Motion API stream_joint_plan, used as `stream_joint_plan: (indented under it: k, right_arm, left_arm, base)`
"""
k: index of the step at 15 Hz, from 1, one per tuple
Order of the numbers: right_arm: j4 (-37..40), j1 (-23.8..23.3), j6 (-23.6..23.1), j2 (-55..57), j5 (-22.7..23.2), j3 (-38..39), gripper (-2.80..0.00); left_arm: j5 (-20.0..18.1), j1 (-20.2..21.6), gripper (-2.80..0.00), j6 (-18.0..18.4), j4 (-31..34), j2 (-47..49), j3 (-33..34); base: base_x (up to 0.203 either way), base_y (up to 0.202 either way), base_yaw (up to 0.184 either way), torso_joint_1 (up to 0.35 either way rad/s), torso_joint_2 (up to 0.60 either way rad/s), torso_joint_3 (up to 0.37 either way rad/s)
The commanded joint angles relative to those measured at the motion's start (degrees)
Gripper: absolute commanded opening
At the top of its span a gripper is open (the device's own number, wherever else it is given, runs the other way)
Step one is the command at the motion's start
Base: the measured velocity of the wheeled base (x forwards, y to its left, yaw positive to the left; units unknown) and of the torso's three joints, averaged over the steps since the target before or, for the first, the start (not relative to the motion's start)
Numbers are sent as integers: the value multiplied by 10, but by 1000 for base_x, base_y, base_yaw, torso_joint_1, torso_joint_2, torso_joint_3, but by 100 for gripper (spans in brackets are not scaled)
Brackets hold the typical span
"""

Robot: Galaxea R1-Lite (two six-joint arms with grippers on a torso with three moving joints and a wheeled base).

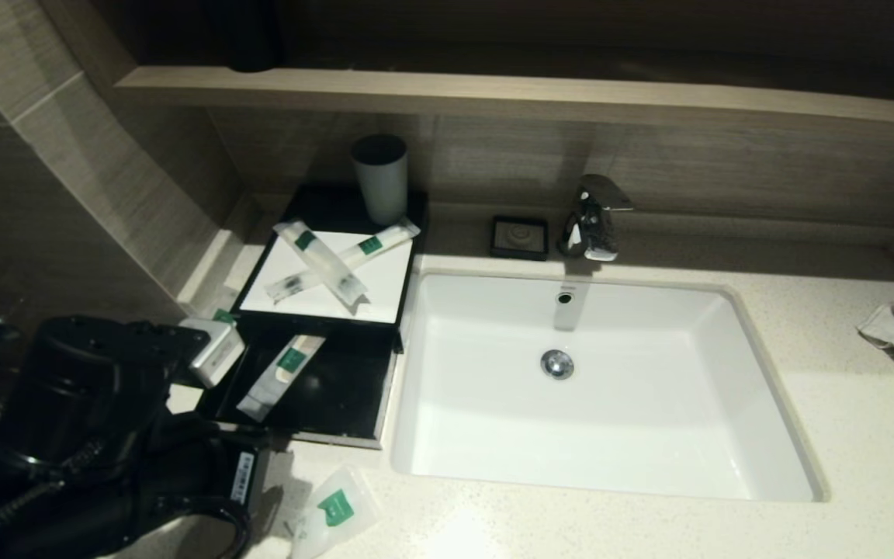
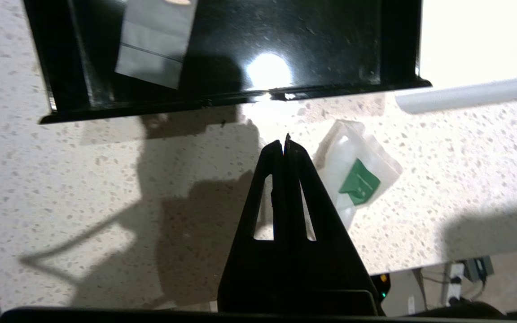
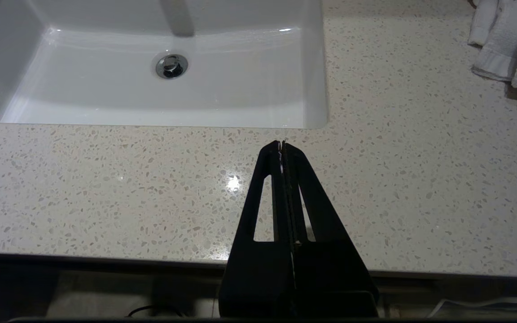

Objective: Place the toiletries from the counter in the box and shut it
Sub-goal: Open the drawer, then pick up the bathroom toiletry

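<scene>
Left gripper [image 2: 284, 142] pinched closed, empty, over counter [image 2: 106, 179] beside clear sachet [image 2: 356, 179]. Black box [image 1: 338, 396] holds one sachet [image 1: 280, 376]. Right gripper [image 3: 282, 146] closed, empty, near sink [image 3: 106, 98].

A speckled stone counter [image 1: 843, 435] holds a white sink [image 1: 602, 388] beneath tiled walls [image 1: 90, 178] and a wooden shelf [image 1: 524, 93].

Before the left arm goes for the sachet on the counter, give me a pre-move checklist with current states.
1. Left pincer free of any load: ok, shut on nothing.
2. Left pincer open for a grasp: not ok, shut.
3. Sachet in the clear on the counter: ok, beside the pincer, apart from the box.
4. Box open to receive: ok, one packet already lies in it.
5. Right pincer out of the way: ok, shut, above the counter in front of the sink.
</scene>
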Motion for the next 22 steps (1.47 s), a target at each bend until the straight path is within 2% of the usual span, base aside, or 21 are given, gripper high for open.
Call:
stream_joint_plan:
  k: [1, 4, 7, 12, 18, 19, 22]
  right_arm:
    - [0, 0, 0, 0, 0, 0, -280]
    - [0, 0, 0, 0, 0, 0, -280]
    - [-1, 0, 0, 0, 0, 0, -280]
    - [-1, 0, 0, 0, 0, 0, -280]
    - [0, 0, 0, 0, 0, 0, -280]
    - [0, 0, 0, 0, 0, 0, -280]
    - [0, 0, 0, 0, 0, 0, -280]
  left_arm:
    - [-37, 1, -280, 0, 9, -2, 2]
    - [-70, 0, -280, 6, 16, 2, 17]
    - [-85, 0, -280, 8, 16, 5, 26]
    - [-114, 0, -280, 40, 12, 2, 51]
    - [-120, -24, -280, 50, 10, 10, 65]
    - [-120, -26, 0, 51, 10, 13, 66]
    - [-120, -28, 0, 51, 9, 27, 66]
  base:
    - [0, 0, 0, 0, 0, 0]
    - [0, 0, 0, 0, 0, 0]
    - [0, 0, 0, 0, 0, 0]
    - [0, 0, 0, 0, 0, 0]
    - [0, 0, 0, 0, 0, 0]
    - [0, 0, 0, 0, 0, 0]
    - [0, 0, 0, 0, 0, 0]
